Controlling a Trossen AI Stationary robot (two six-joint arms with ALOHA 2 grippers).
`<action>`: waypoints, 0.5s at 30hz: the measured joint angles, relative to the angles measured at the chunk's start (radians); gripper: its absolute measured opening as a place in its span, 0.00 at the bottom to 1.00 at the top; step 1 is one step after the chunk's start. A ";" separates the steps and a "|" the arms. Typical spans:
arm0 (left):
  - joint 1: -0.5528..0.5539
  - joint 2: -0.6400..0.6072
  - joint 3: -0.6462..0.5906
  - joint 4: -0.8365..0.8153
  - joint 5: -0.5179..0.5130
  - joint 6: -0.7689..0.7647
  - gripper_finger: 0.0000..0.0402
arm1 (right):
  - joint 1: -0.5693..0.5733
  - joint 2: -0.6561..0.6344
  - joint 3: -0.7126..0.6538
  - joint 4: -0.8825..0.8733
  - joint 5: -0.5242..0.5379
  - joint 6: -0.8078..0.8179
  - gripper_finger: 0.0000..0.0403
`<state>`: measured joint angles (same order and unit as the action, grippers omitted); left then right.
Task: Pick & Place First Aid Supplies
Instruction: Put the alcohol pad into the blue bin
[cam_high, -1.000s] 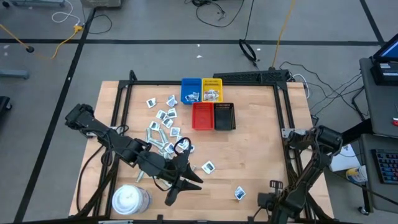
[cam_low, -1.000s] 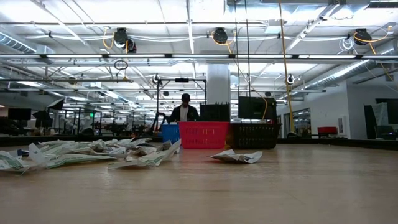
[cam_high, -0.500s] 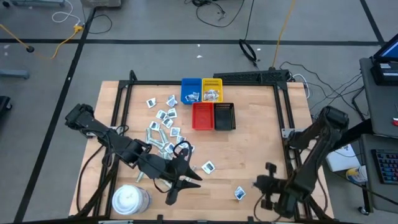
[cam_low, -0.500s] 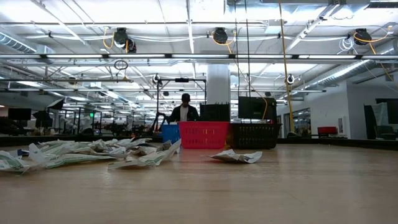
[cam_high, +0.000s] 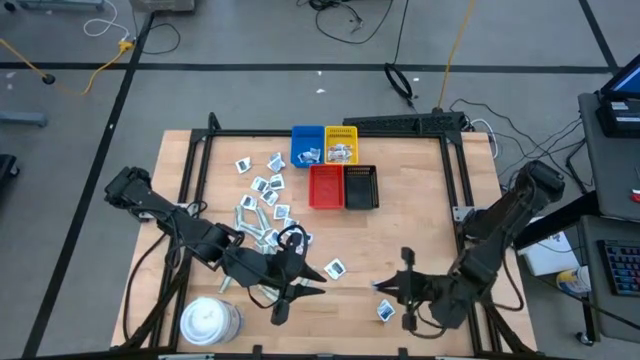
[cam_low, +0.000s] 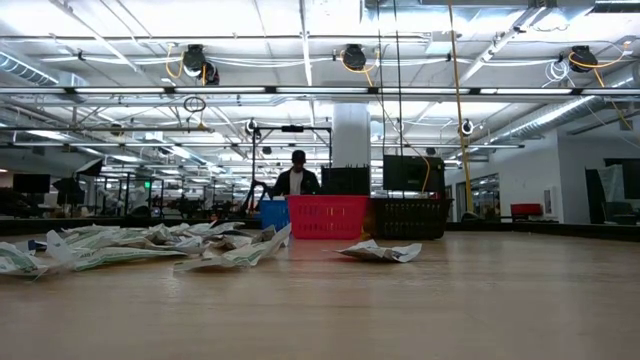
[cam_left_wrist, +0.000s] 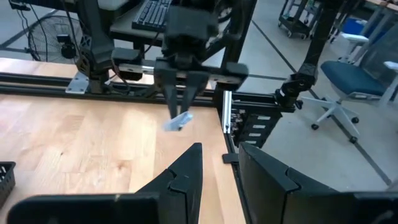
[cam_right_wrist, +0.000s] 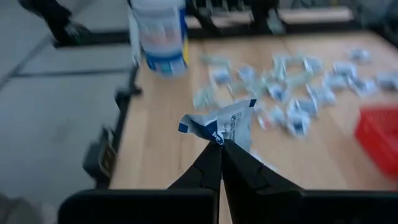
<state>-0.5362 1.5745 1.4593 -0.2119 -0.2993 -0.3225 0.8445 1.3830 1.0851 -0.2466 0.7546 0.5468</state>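
The first aid supplies are small white packets with blue marks and pale strips, scattered over the table's left half. One lies apart near the middle. My right gripper is near the table's near edge, shut on another single packet. My left gripper hovers open to the right of the tub and faces the right gripper, touching nothing. My right gripper pinches the white-and-blue packet by one edge between its two fingertips. The fingers come slanting down from the table's right side. The packet sticks out beyond the fingertips, tilted; it is clear of the table.
A round white tub stands at the near left corner. Blue and yellow trays hold some packets at the far edge, with red and black trays in front of them. A person stands beyond the table.
My right arm has swung from the table's near right corner toward the left along the near edge, lifting the packet in its gripper. The loose packets' place in the high view is unchanged.
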 joint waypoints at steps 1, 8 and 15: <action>0.000 0.000 0.000 0.000 -0.001 0.000 0.27 | -0.013 0.000 0.000 0.046 -0.006 -0.041 0.00; 0.000 0.000 0.000 0.004 -0.023 0.014 0.27 | -0.104 0.000 0.000 0.380 -0.175 -0.274 0.00; 0.007 0.000 0.000 0.019 -0.028 0.007 0.27 | -0.192 0.000 0.000 0.602 -0.366 -0.403 0.00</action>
<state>-0.5290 1.5745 1.4593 -0.1930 -0.3275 -0.3157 0.6527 1.3827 1.0855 0.3553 0.3883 0.1434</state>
